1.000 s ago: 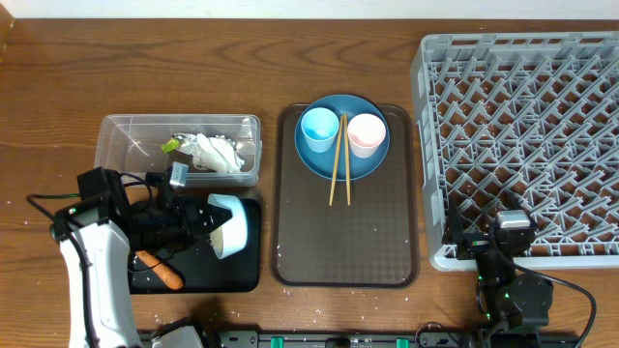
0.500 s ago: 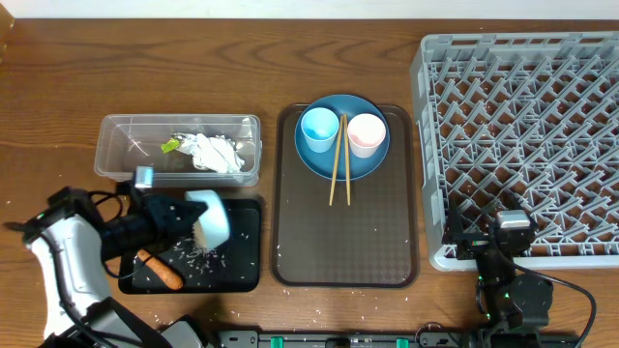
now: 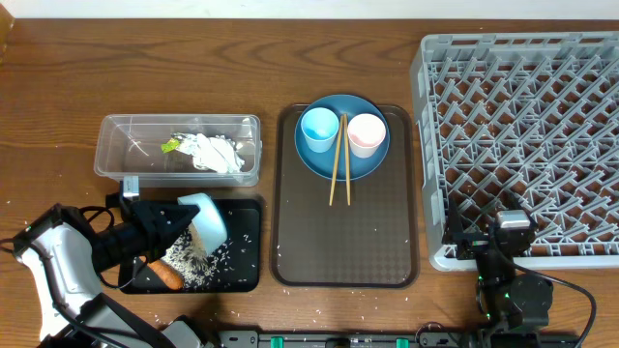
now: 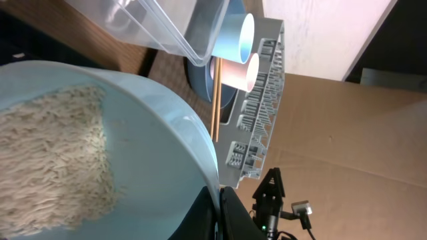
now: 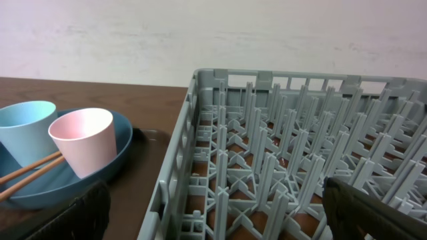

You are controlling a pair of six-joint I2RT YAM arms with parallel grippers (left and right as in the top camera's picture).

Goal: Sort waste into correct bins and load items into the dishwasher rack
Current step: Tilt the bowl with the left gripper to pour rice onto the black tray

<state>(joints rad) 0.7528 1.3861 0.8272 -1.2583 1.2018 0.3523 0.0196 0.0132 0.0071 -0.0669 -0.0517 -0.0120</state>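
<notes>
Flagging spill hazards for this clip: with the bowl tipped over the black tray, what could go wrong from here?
1. Rice tipped from the bowl piles near the black tray's front edge; grains could scatter onto the table.
2. The left tool grips only the tilted bowl's rim, so it might slip.
3. Rice clinging inside could ride into the rack.

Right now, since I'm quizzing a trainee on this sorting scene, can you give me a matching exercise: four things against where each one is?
Things:
1. bowl
2. carrot
3. pink cup
4. crumpled paper

Places:
A. standing on the blue plate
B. in the clear tub
C. lying in the black tray
D. held tilted above that tray

Pairs: 1-D, 2-C, 3-A, 4-B
</notes>
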